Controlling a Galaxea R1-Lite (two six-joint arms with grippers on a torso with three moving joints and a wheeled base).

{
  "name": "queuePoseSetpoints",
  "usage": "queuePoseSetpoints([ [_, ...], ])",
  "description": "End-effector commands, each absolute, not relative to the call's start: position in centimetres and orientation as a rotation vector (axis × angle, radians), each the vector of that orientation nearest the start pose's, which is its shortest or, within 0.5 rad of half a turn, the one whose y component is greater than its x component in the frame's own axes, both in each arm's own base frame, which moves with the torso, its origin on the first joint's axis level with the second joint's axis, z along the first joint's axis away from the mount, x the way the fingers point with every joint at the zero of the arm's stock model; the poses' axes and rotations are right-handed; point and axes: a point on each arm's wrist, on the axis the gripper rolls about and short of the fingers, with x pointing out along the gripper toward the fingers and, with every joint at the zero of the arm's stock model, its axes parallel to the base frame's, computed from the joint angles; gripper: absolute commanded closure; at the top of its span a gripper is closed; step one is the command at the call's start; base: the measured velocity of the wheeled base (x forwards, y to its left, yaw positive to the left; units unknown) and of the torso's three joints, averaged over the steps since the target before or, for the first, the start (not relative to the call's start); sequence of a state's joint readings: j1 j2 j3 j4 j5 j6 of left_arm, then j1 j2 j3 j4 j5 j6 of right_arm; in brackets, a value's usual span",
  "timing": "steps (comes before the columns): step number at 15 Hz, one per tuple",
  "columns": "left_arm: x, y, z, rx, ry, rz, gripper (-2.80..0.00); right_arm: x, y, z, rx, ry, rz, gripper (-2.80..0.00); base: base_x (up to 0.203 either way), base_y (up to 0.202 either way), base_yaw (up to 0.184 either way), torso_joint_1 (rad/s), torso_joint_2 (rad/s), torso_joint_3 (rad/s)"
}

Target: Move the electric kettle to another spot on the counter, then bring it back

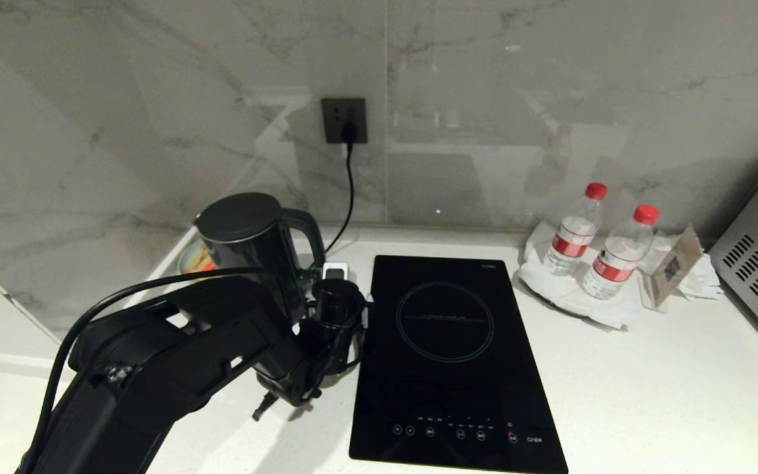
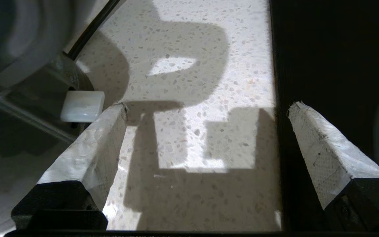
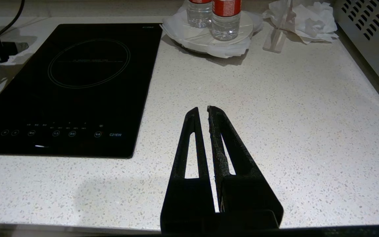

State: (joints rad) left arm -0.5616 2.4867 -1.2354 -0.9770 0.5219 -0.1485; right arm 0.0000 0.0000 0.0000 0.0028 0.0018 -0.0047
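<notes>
From the head view, the left arm is covering most of the electric kettle, so only its lid, upper body and loop handle are showing; its foot and whatever it is standing on are hidden. The left tool is itself hard to make out there, a dark shape merging with the wrist hardware low over the tabletop.

The left wrist view is filling that gap: the left tool is standing wide apart with nothing between its taped fingers, only bare speckled stone and shadow. Just beside one finger a curved dark form with a small white tab is sitting, too close and cut off to name with certainty. The other finger is hanging over the edge of the black cooktop.

The kettle is standing behind the left tool, near the wall, with a cord running up to a socket.

The right tool is appearing only in its own wrist view, its fingers nearly together and gripping nothing, above open tabletop. Ahead of it, two water bottles are cut off at the shoulders, though the head view is showing their red caps.
</notes>
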Motion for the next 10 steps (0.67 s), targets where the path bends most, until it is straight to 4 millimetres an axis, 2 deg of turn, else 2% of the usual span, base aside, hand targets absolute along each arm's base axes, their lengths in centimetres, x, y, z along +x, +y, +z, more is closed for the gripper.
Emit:
queuePoseSetpoints([
  [1, 38.7, -23.8, 3.1, -0.020, 0.212, -0.034, -2.80, -2.3, 0.0, 7.5, -0.005, 0.003, 0.002, 0.00, 0.000, 0.000, 0.000, 0.000, 0.00, 0.000],
  [4, 38.6, -23.5, 3.9, -0.026, 0.191, 0.016, -2.80, -2.3, 0.0, 7.5, -0.005, 0.003, 0.002, 0.00, 0.000, 0.000, 0.000, 0.000, 0.00, 0.000],
  [10, 39.7, -23.7, 2.3, -0.040, 0.156, 0.027, -2.80, -2.3, 0.0, 7.5, -0.005, 0.003, 0.002, 0.00, 0.000, 0.000, 0.000, 0.000, 0.00, 0.000],
])
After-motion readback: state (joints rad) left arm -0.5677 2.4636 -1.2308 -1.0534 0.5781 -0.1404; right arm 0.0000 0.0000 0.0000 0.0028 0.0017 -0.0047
